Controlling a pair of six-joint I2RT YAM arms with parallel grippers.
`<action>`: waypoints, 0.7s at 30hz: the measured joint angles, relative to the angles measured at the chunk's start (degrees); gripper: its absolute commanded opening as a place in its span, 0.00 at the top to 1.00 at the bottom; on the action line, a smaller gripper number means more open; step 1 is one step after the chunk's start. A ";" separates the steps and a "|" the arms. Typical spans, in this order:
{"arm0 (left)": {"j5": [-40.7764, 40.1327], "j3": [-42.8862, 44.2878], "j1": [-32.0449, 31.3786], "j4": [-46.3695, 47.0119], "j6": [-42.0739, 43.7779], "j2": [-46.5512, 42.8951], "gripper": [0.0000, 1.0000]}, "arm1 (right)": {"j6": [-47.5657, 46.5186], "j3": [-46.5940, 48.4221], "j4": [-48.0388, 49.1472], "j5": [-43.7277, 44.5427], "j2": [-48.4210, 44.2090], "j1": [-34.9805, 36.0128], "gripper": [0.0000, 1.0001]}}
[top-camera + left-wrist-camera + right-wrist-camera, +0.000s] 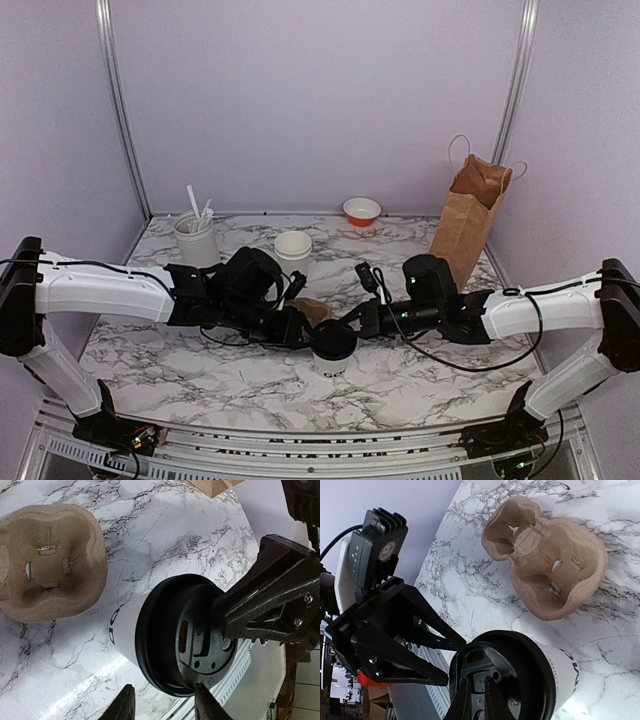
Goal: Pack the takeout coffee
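Currently paper bag (468,222) stands upper right, cup carrier (312,311) mid-frame, takeout coffee (333,348) just below it. Left gripper (296,330) is partly open beside the cup; right gripper (352,322) presses its lid, nearly clenched. Keep cup upright, seat lid evenly.

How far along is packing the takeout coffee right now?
Done: the lid is on the takeout coffee. In hand: both arms meet at it, the left end effector partly open beside the cup, the right end effector nearly closed over the lid. Left: moving it into the cardboard carrier or paper bag.
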 measured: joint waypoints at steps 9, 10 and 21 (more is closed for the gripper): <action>0.79 -0.50 -0.26 0.24 0.02 0.13 0.61 | 0.00 0.00 0.02 0.48 0.13 1.27 0.91; 0.85 -0.50 -0.31 0.37 0.02 0.22 0.61 | 0.00 0.02 0.13 0.59 0.26 1.44 0.91; 1.49 -0.48 -0.74 1.22 0.02 0.68 0.62 | 0.31 0.02 1.40 2.10 0.90 2.45 0.92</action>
